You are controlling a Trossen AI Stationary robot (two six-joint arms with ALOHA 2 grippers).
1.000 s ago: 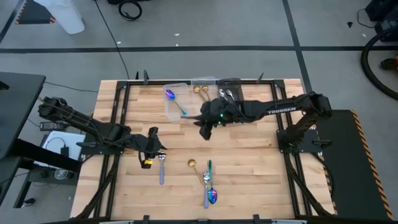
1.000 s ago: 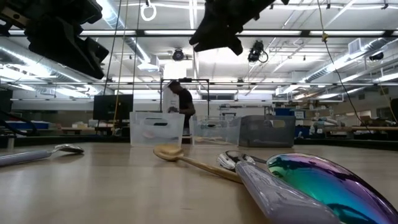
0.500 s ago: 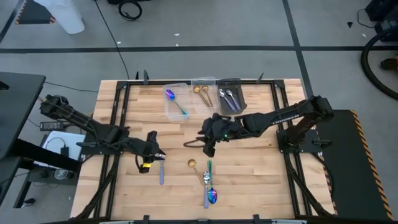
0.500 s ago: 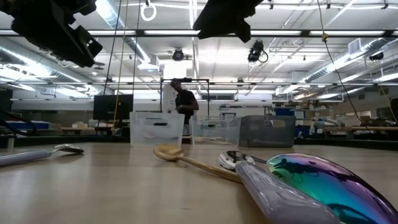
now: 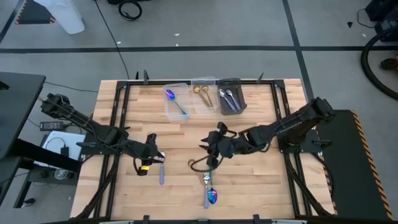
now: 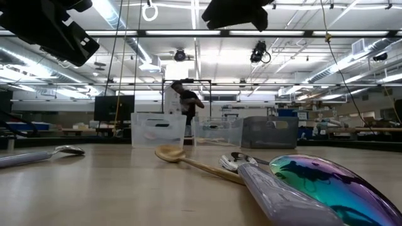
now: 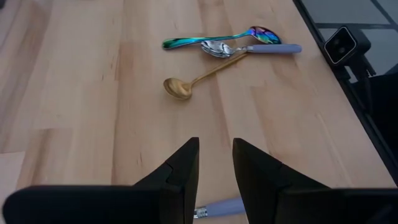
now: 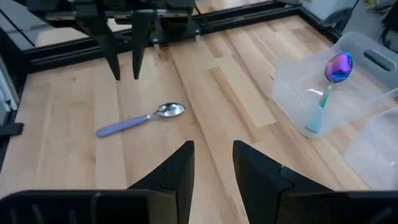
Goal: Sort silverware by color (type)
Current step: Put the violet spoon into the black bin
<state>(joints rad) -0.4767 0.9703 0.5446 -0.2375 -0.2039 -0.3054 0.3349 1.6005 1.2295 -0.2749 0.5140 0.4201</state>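
My left gripper (image 5: 155,157) (image 7: 216,163) hangs open over the table's left half, above the lavender handle (image 7: 217,208) of a silver spoon (image 5: 161,172) that lies flat. My right gripper (image 5: 206,151) (image 8: 211,163) is open and empty above the table's middle. Just on its near side lie a gold spoon (image 5: 193,164) (image 7: 186,84), an iridescent spoon (image 7: 217,38) and another lavender-handled silver spoon (image 7: 252,48), with their handles crossing. Seen from table height, the gold spoon (image 6: 176,155) and the iridescent bowl (image 6: 326,185) rest on the wood.
Three bins stand in a row at the far edge. A clear bin (image 5: 176,102) (image 8: 323,93) holds an iridescent spoon, a second clear bin (image 5: 203,93) holds gold pieces, and a dark grey bin (image 5: 230,97) holds silver spoons. A person shows in the room beyond (image 6: 185,103).
My right gripper has swung from beside the far bins toward the table's near edge and now hangs above the middle, near the gold spoon. It has stayed open and empty. My left gripper has shifted a little toward the near edge. The silverware has kept still.
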